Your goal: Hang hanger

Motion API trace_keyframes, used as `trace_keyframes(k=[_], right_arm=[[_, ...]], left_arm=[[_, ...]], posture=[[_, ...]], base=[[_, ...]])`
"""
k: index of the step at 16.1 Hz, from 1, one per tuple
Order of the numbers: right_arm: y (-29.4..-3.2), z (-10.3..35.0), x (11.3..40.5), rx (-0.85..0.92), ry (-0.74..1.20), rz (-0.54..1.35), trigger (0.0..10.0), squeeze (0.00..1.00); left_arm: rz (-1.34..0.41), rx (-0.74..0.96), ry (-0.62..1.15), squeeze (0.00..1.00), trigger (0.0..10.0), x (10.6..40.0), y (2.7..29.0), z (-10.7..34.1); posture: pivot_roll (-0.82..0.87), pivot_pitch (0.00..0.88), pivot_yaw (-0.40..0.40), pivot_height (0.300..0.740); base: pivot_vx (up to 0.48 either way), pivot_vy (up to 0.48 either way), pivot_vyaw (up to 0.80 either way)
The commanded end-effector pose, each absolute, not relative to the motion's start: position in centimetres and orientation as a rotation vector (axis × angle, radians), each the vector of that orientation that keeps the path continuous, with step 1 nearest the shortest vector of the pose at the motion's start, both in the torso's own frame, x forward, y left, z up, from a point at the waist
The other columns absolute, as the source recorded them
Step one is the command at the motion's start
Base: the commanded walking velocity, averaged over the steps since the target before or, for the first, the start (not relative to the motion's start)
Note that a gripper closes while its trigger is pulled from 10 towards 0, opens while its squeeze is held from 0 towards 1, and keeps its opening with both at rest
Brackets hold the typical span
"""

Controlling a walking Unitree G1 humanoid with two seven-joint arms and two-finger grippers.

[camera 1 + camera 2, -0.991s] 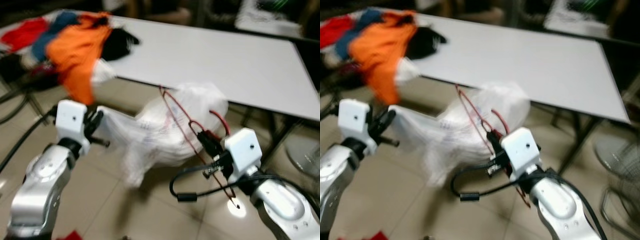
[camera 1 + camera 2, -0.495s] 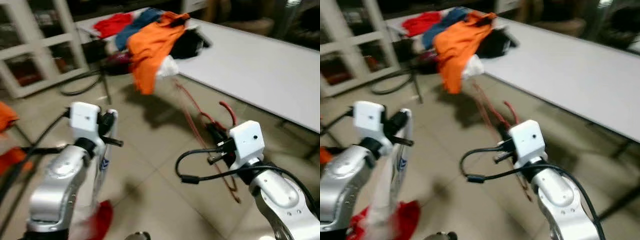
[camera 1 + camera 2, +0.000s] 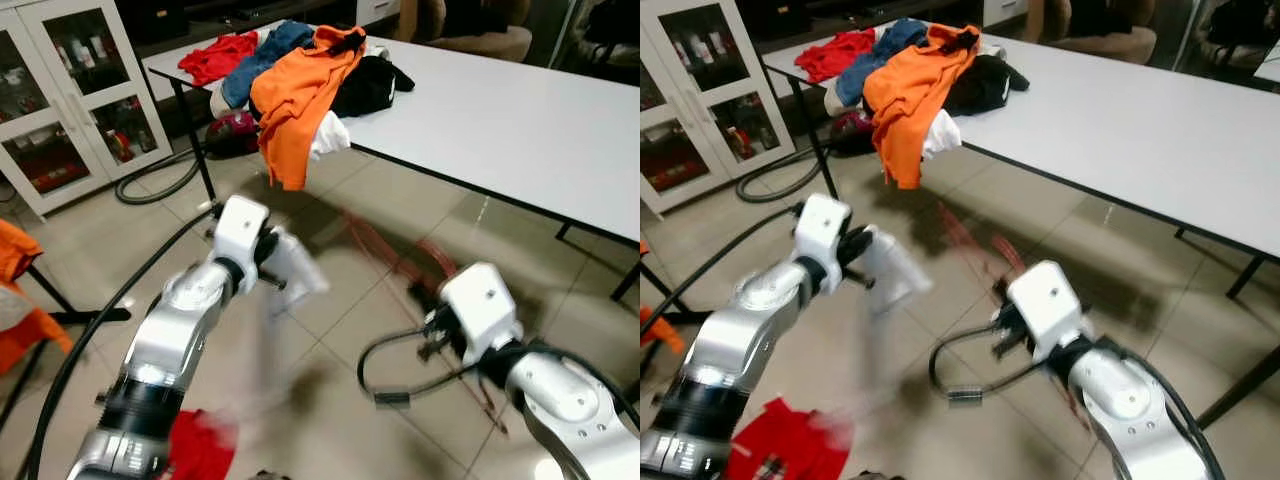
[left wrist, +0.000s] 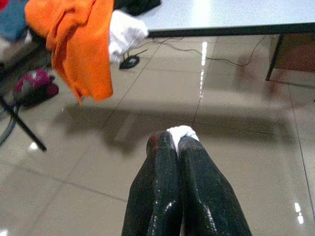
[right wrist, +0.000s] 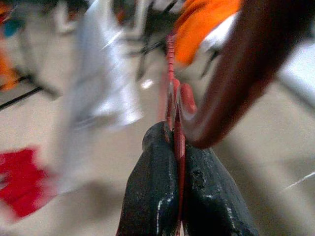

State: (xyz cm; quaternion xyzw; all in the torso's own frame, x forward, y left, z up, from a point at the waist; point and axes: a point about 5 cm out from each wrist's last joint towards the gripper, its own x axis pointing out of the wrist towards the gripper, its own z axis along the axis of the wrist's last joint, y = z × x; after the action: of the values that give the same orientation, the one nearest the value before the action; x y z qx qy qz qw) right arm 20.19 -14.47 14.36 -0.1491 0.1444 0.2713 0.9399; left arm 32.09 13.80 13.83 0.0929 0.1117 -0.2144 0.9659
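- The right tool is clamped on the thin red wire of a hanger; in the right wrist view the wire runs between its two black fingers and the hanger's curved hook bends close past the camera.
- In the head views the hanger is a blurred red streak over the floor, reaching forward from the right tool toward the worktop's near edge.
- The left tool is closed on a small fold of white cloth, pinched right at the fingertips.
- That white garment trails down from the left tool as a pale blur, hanging toward the floor.
- A red garment lies on the tiled floor near the robot's left side.
- Further out, the white worktop carries a heap of clothes at its far end, with an orange garment draped over the edge.
- A glass-fronted cabinet stands beyond, to the left.
- No rail or rod to hang on can be seen.
- To do this step well, the right tool should probably keep a firm pinch so the wire does not twist and carry the hanger hook-up, and the left tool should keep the white garment clear of the floor.
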Motion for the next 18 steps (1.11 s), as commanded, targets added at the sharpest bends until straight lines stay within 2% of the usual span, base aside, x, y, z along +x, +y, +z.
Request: trace_keyframes(k=[1, 5, 13, 16, 18], right_arm=[[-13.9, 14.0, 19.5, -0.279, 0.352, 0.623, 10.0, 0.00], [-12.2, 13.9, 18.8, -0.222, 0.340, 0.679, 10.0, 0.00], [-11.4, 15.4, 20.0, -0.218, 0.203, 0.627, 10.0, 0.00], [-10.9, 15.6, 19.7, -0.215, 0.203, 0.678, 10.0, 0.00], [-10.8, 15.0, 19.9, -0.246, 0.239, 0.715, 10.0, 0.00]], left_arm=[[-0.432, 0.223, 0.197, 0.00, 10.0, 33.0, 14.3, 14.7], [-0.453, 0.225, 0.233, 0.00, 10.0, 34.3, 14.1, 15.0], [-0.489, 0.272, 0.241, 0.00, 10.0, 34.4, 14.1, 15.6], [-0.492, 0.261, 0.244, 0.00, 10.0, 34.1, 14.0, 15.5], [-0.484, 0.242, 0.237, 0.00, 10.0, 33.8, 13.9, 15.5]], posture=[[-0.26, 0.010, 0.128, 0.740], [-0.27, 0.008, 0.180, 0.740], [-0.23, 0.011, 0.178, 0.740], [-0.21, 0.011, 0.164, 0.740], [-0.21, 0.003, 0.116, 0.740]], base=[[0.000, 0.000, 0.00], [0.000, 0.000, 0.00], [0.000, 0.000, 0.00], [0.000, 0.000, 0.00], [0.000, 0.000, 0.00]])
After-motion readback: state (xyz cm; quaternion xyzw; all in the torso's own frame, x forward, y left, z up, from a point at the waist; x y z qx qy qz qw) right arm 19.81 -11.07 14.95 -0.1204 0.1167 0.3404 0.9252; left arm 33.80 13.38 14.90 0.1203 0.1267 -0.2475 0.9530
